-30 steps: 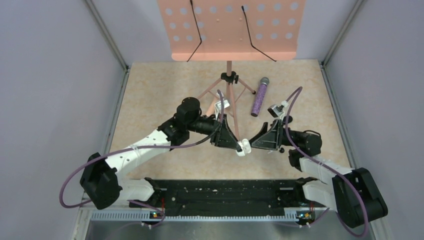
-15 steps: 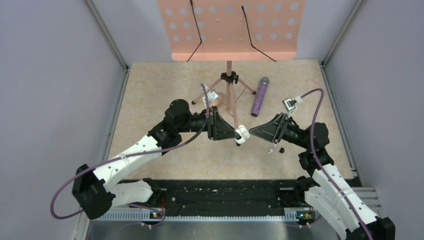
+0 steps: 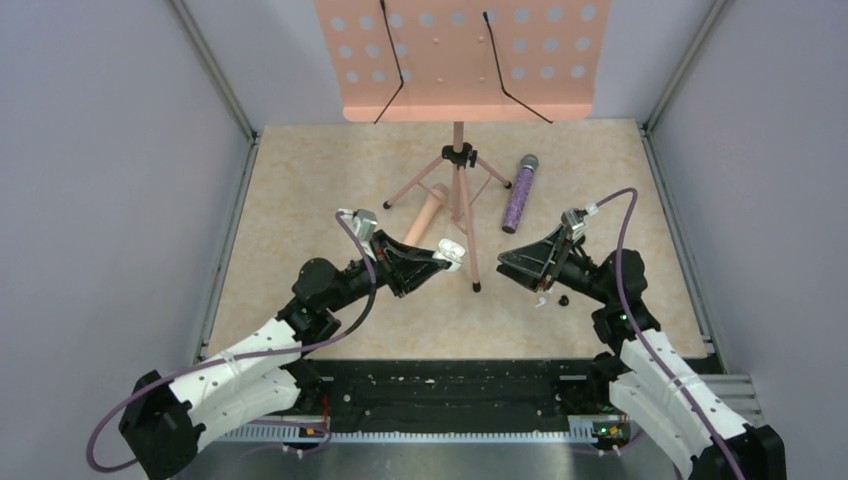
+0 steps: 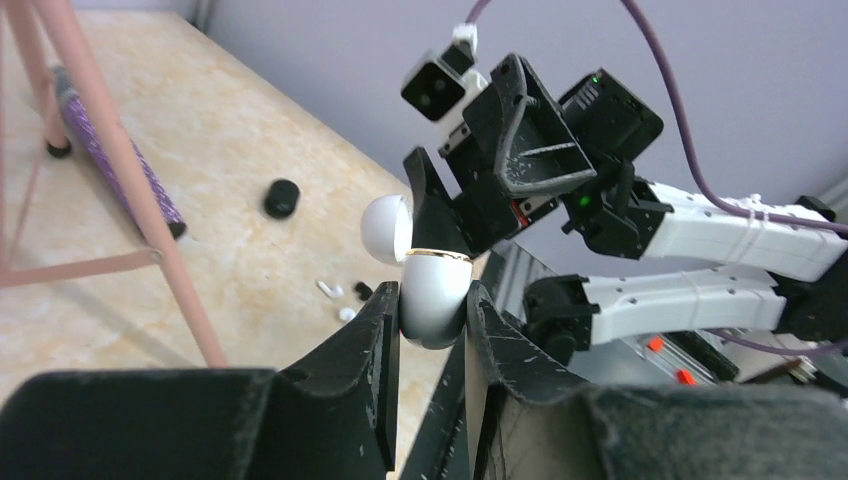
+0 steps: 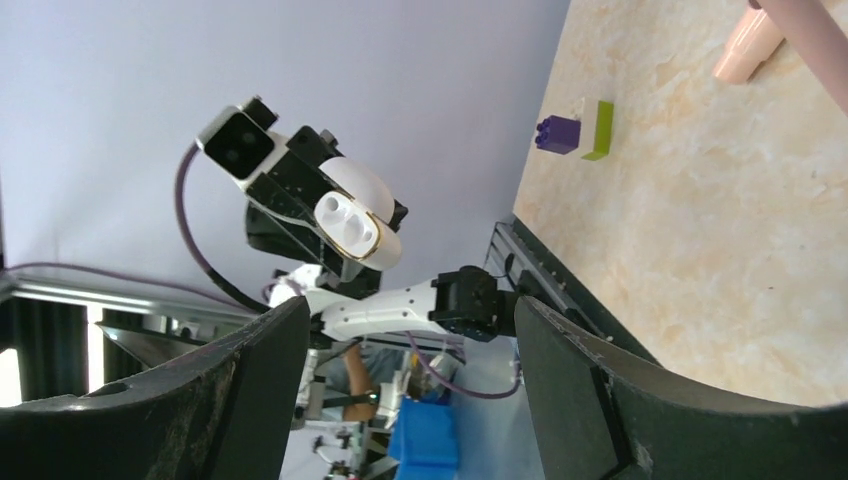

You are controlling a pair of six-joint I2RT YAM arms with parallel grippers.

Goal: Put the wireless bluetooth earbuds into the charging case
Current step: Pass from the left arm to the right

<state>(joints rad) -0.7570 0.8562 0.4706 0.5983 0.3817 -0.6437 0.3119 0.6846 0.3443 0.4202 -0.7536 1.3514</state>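
Observation:
The charging case (image 4: 432,300) is a white oval shell with a gold rim, not black. Its lid (image 4: 385,228) is open. My left gripper (image 4: 432,318) is shut on the case's lower half and holds it above the table; it also shows in the top view (image 3: 450,250). The right wrist view shows the case (image 5: 350,225) with two empty sockets. Two tiny white earbuds (image 4: 330,290) lie on the table, seen in the top view (image 3: 541,300) under my right arm. My right gripper (image 3: 505,268) is open and empty, facing the case from a short distance.
A small black oval piece (image 3: 563,299) lies beside the earbuds. The pink music stand's tripod (image 3: 458,190) stands mid-table, one foot (image 3: 476,288) between the grippers. A purple microphone (image 3: 519,193), a pink tube (image 3: 425,215), a purple block and a lime-green block (image 5: 575,132) lie around.
The two grippers were together at the case; now they are apart. My left gripper has drawn back to the left with the case. My right gripper has shifted slightly forward, open.

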